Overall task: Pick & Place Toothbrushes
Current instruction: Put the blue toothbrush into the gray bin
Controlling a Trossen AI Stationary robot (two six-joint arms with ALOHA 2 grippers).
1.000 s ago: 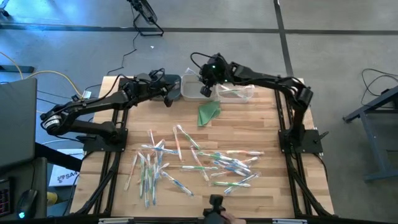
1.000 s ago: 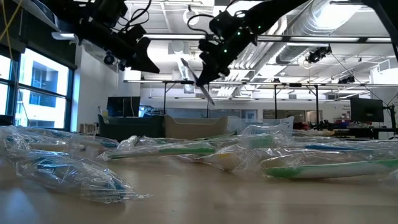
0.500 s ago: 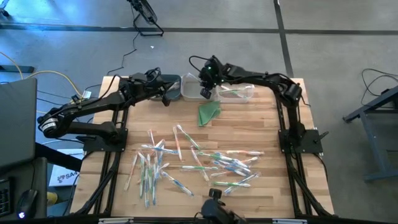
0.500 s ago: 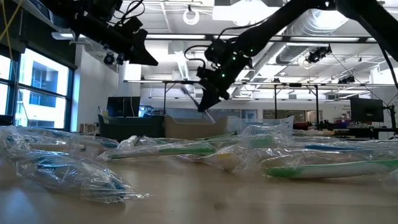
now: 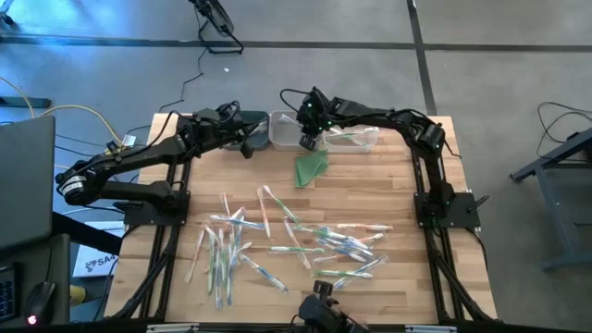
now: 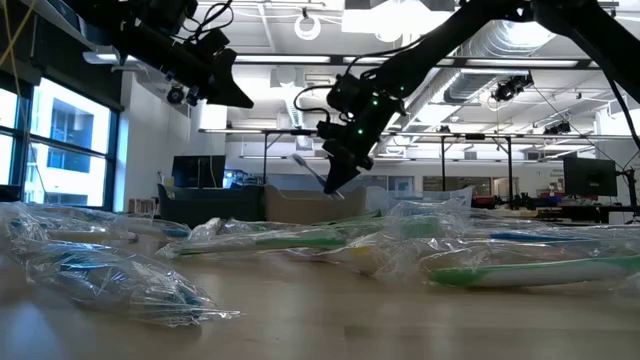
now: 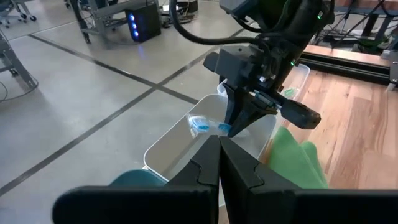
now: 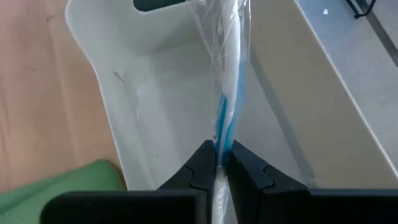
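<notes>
Many wrapped toothbrushes point(image 5: 287, 242) lie scattered on the near half of the wooden table point(image 5: 388, 199). My right gripper point(image 5: 308, 141) hangs over the white bin point(image 5: 285, 129) at the far edge, shut on one blue-and-white wrapped toothbrush point(image 8: 229, 74), also seen in the left wrist view point(image 7: 202, 124). My left gripper point(image 7: 219, 140) is shut with nothing in it, held above the table just left of that bin point(image 5: 250, 148). My right gripper pinches the wrapped toothbrush between its two fingers at the blue part of its handle point(image 8: 222, 134). The fingers slant down from the table's right side. The brush reaches on past the fingertips over the inside of the white bin point(image 8: 155, 81), lifted clear.
A dark bin point(image 5: 252, 123) stands left of the white one. A clear bin point(image 5: 353, 137) holding green-accented brushes stands on its right. A folded green cloth triangle point(image 5: 311, 167) lies just in front of the bins. Bare wood lies between the cloth and the pile.
My right gripper has sunk toward the white bin with the toothbrush and tipped more steeply downward. The brush, which stood high above the bin's rim, now hangs just over its opening.
</notes>
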